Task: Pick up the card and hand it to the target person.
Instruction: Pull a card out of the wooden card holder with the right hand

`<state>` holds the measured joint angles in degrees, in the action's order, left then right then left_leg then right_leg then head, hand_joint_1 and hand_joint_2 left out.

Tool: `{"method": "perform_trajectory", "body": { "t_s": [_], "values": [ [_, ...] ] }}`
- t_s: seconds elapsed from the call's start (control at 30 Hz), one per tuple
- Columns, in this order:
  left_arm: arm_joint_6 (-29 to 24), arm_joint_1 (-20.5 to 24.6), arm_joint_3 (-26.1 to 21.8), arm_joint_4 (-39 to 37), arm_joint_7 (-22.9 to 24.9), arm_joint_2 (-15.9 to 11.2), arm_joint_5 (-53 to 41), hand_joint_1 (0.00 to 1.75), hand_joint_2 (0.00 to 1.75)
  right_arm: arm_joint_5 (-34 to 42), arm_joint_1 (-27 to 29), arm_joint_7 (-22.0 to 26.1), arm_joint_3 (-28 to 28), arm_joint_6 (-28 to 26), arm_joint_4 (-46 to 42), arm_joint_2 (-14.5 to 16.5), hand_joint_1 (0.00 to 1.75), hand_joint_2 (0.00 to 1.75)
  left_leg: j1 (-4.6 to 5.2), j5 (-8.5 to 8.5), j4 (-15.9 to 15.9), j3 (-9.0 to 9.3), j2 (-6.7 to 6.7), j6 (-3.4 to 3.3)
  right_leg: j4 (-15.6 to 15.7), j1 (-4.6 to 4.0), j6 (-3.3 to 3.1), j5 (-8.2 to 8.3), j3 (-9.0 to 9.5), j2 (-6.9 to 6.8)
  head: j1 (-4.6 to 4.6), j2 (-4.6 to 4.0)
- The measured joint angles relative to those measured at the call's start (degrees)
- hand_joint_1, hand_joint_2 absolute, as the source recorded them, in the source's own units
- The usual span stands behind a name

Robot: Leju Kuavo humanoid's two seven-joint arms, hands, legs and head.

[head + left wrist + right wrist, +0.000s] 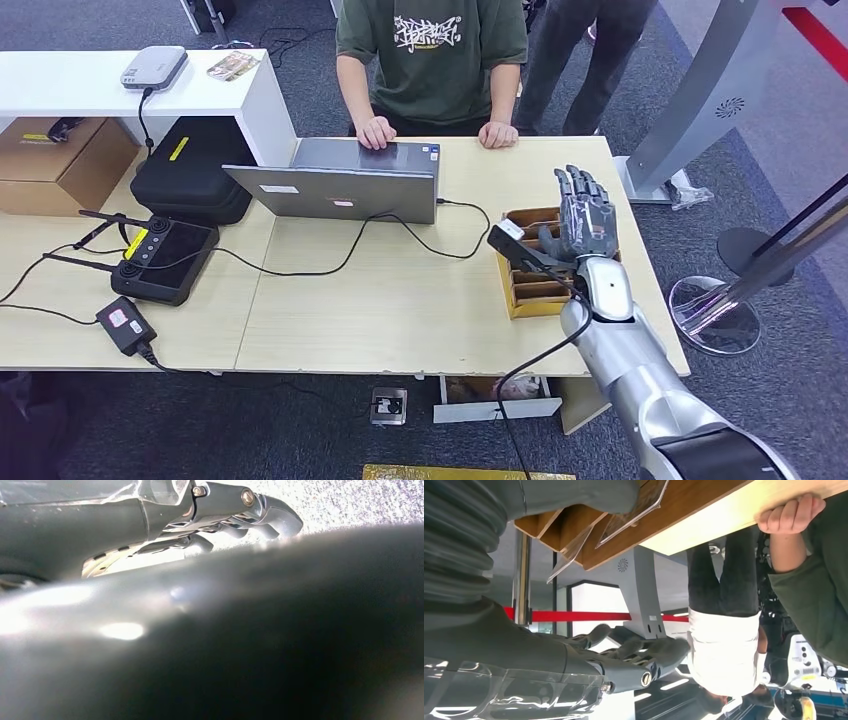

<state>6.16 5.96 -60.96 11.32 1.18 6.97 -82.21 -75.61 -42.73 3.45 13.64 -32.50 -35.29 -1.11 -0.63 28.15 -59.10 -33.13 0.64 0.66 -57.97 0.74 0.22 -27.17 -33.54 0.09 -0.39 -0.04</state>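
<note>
Right hand (585, 215) raised over the wooden card holder (533, 292) at the right end of the desk (400, 320), palm upright, fingers (580, 190) straight and apart, holding nothing. Thumb (550, 240) toward the laptop side. Silver forearm (625, 350) coming up from the near desk edge w/ a black cable (530, 370) hanging beside it. Small dark block w/ a white label (507, 237) sticking out just left of the wrist; can't tell what it is.

Card holder: brown slotted box, dividers across it. In the right wrist view, clear plastic cards (634, 510) leaning in the slots, right hand's (634, 655) fingers extended and well apart from them. Cards too hard to make out in the head view.

Left hand (235, 515) seen in the left wrist view: fingers extended over speckled floor; grasp can't be judged, lower part blurred by a dark surface.

Person in green tee (435, 50) seated at the far desk edge, both hands resting on it, one on the open grey laptop (345, 180). Second person in dark trousers (590, 60) standing behind.

Left side of desk: black controller w/ antennas (165, 258), black power brick (125, 325), black case (190, 170), cardboard box (60, 160).
</note>
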Motion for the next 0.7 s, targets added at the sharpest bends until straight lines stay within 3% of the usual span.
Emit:
{"method": "perform_trajectory", "body": {
  "t_s": [0.13, 0.27, 0.57, 0.7],
  "values": [
    [0.00, -0.14, 0.00, 0.00, -0.49, 0.01, 0.07, 0.00, 0.00, -0.02, 0.00, -0.19, 0.00, 0.18, 0.02, 0.04, 0.43, 1.75, 0.00, 0.00, 0.00, 0.00, 0.00, 0.00, 0.00, 0.00, 0.00, 0.00, 0.00, 0.00, 0.00, 0.00],
    [0.00, -0.20, 0.00, 0.00, -0.50, 0.00, 0.14, 0.00, 0.00, -0.16, 0.00, -0.21, 0.00, 0.85, 0.02, 0.04, 0.55, 1.75, 0.00, 0.00, 0.00, 0.00, 0.00, 0.00, 0.00, 0.00, 0.00, 0.00, 0.00, 0.00, 0.00, 0.00],
    [0.00, -0.25, 0.00, 0.00, -0.55, -0.02, 0.10, 0.00, 0.00, -0.69, 0.02, -0.84, 0.00, 1.78, 0.02, 0.04, 0.55, 1.75, 0.00, 0.00, 0.00, 0.00, 0.00, 0.00, 0.00, 0.00, 0.00, 0.00, -0.01, 0.00, 0.00, 0.00],
    [0.00, -0.39, 0.00, 0.00, -0.71, -0.02, 0.03, 0.00, 0.00, -0.67, 0.20, -1.01, 0.00, 1.91, 0.02, 0.04, 0.81, 1.75, 0.00, 0.00, 0.00, 0.00, 0.00, 0.00, 0.00, 0.00, 0.00, 0.00, -0.02, 0.01, 0.00, 0.00]
  ]
}}
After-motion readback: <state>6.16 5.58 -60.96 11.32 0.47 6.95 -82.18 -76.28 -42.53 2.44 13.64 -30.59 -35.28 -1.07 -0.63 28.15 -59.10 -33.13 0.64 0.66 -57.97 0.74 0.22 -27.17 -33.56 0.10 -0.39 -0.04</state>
